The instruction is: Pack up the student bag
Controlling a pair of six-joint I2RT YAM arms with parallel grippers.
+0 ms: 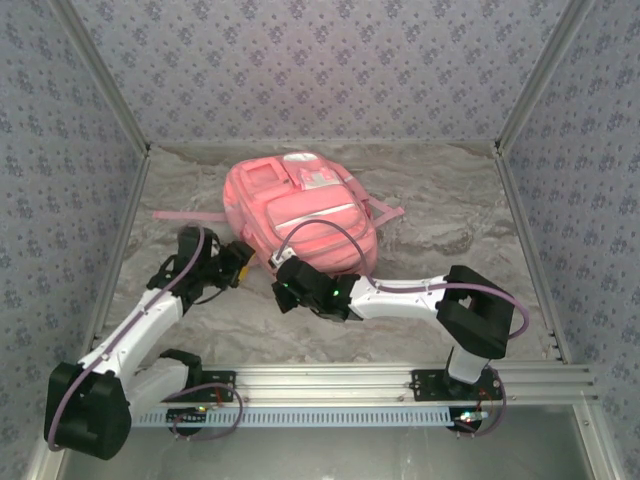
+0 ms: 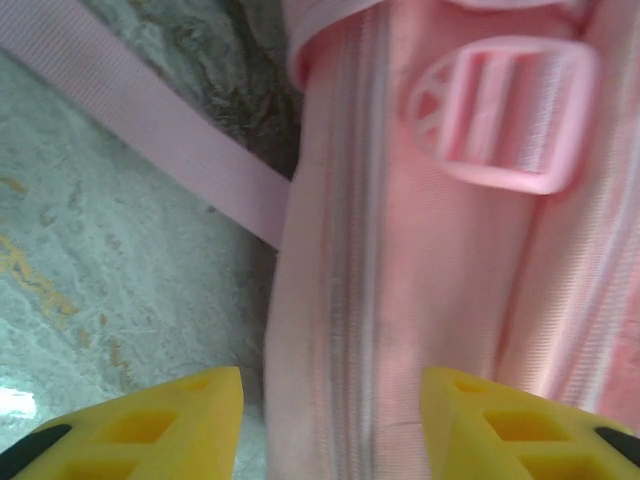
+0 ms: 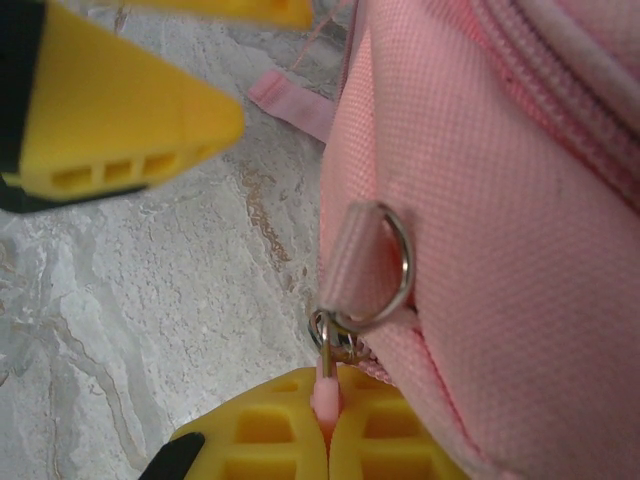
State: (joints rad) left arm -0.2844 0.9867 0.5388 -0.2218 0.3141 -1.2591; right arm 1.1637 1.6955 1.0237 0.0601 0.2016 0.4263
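Note:
The student bag (image 1: 300, 215), a big pink backpack, lies flat in the middle of the table. My right gripper (image 1: 283, 275) is at the bag's near left corner. In the right wrist view the right gripper (image 3: 328, 430) is shut on a small pink zipper pull (image 3: 326, 392), which hangs from a metal ring (image 3: 395, 265) on the bag (image 3: 500, 200). My left gripper (image 1: 238, 262) is just to the left of it. In the left wrist view the left gripper (image 2: 330, 420) is open, its yellow fingers (image 2: 150, 425) on either side of the bag's zipped side seam (image 2: 360, 300) without pinching it.
A pink strap (image 1: 180, 216) trails left from the bag over the marbled table (image 1: 450, 220), and another strap end (image 1: 390, 213) sticks out on the right. A pink plastic buckle (image 2: 500, 115) lies on the bag's side. Patterned walls close three sides. An aluminium rail (image 1: 400, 380) runs along the near edge.

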